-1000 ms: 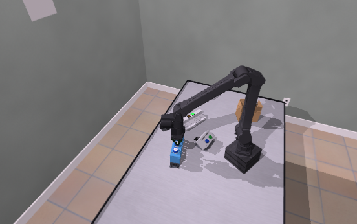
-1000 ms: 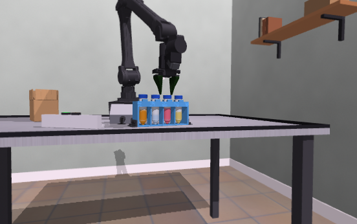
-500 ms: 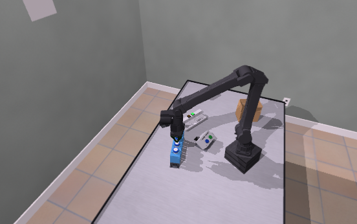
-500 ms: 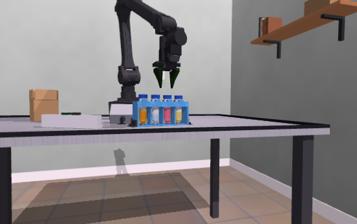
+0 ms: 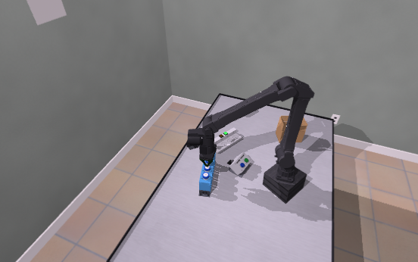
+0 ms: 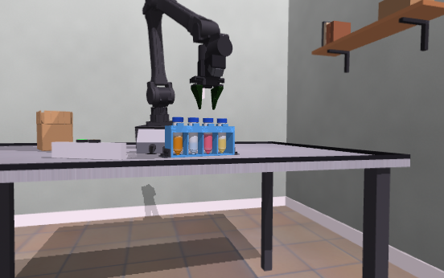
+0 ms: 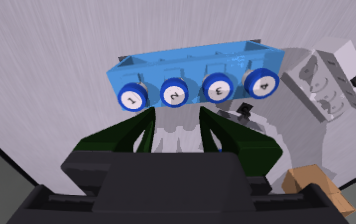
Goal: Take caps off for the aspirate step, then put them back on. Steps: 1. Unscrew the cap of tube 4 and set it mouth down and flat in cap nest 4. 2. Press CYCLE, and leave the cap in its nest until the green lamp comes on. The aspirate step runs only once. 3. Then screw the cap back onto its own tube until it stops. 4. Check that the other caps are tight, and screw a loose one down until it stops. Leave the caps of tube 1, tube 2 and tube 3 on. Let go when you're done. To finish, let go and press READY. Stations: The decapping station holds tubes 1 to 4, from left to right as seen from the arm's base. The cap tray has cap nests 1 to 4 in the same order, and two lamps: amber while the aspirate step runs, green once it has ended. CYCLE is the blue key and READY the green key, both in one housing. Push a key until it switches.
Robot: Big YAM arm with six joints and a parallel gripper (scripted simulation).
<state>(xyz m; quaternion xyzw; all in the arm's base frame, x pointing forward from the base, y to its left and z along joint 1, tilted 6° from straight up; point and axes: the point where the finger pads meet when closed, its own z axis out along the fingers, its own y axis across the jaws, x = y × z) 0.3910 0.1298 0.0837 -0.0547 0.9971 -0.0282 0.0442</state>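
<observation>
Above the blue rack (image 6: 199, 140), the gripper (image 6: 207, 98) hangs half-open and empty, apparently in line with cap 2; cap 4 (image 7: 261, 83) lies rightward along the row.

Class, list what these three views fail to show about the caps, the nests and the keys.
- Cap tightness: wrist view shows only the tops of the caps.
- Cap nests: exterior view, hidden behind the tray wall; too small in top view.
- Keys: mostly hidden behind the gripper in the wrist view, hidden in exterior view.
</observation>
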